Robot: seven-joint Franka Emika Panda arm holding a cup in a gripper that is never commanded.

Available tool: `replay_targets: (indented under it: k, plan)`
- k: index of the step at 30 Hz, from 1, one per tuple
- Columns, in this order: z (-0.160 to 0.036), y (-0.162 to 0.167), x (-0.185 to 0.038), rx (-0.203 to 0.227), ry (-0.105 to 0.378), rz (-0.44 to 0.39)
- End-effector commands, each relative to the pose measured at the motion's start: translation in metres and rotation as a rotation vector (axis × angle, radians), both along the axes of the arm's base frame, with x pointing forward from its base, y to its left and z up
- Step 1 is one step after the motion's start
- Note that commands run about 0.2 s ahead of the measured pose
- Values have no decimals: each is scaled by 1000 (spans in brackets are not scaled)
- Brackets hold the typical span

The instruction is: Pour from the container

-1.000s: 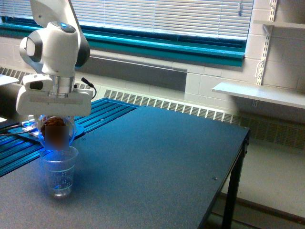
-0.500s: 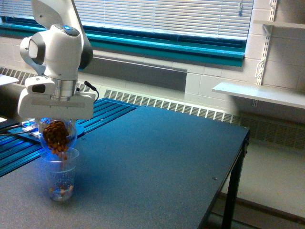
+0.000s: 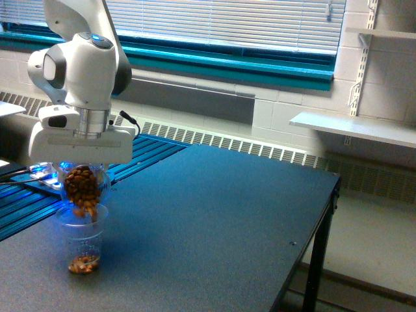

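we saw the gripper (image 3: 82, 166) clamped on the container (image 3: 82, 184) — upended over the cup (image 3: 82, 239), nuts (image 3: 84, 263) at its bottom.

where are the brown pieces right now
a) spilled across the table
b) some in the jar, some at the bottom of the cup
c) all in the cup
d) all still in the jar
b: the container in the end effector is still full of brown pieces, and a small layer lies at the bottom of the cup beneath it.
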State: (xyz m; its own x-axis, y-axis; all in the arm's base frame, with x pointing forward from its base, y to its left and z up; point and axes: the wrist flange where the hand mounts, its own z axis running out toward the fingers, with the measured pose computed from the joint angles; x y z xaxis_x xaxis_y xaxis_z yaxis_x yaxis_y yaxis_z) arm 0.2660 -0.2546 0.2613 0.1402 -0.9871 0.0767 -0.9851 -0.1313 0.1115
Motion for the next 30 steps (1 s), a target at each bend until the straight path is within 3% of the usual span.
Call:
replay_targets:
  k: [1,23,30]
  plan:
    - [1,1,7,1,-9,23]
    - [4,-8,1,-1,-17,-9]
    - [1,-11,-6,-6,10,-11]
